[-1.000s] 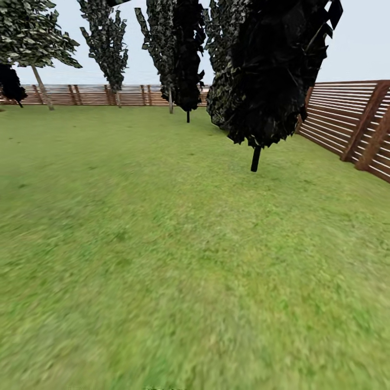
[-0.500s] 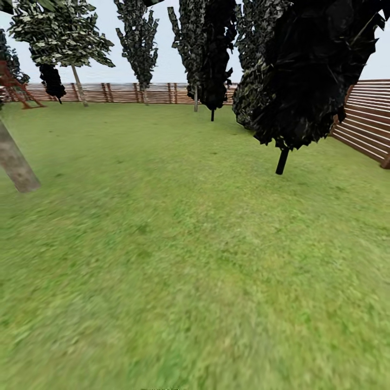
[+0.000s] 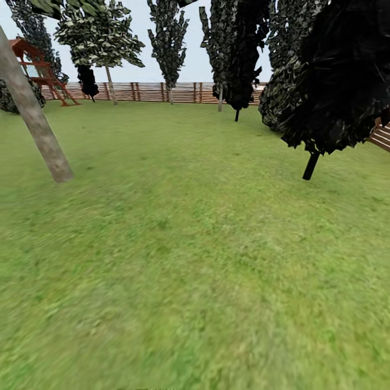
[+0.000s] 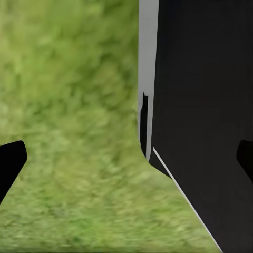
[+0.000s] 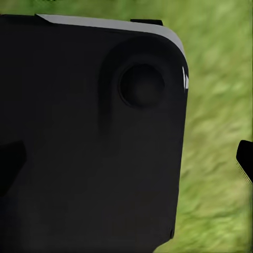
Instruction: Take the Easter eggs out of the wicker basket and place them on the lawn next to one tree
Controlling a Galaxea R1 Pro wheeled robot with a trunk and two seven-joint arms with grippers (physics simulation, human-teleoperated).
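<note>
Head view: my camera looks over the lawn (image 3: 184, 260), a wide stretch of mottled green grass that runs back to a slatted wooden fence (image 3: 162, 92). At the left a tree (image 3: 38, 127) with a pale grey-beige trunk leans across the frame, its base planted in the grass. At the right stands a thin dark-trunked tree (image 3: 310, 165) under black, shard-like foliage. More trees line the fence, and a red wooden play frame (image 3: 38, 67) stands at the far left near the fence. From here I see no container.

Left wrist view: my left gripper (image 4: 126, 158) hangs above the grass, its two dark fingertips at opposite edges of the frame, spread wide with nothing between them. A dark panel with a pale grey edge (image 4: 200, 126), part of my own body, lies just beside the gripper.

Right wrist view: my right gripper (image 5: 129, 158) is likewise spread wide and empty, one fingertip against a dark body panel (image 5: 89, 137) that bears a round recess, the other over the grass
</note>
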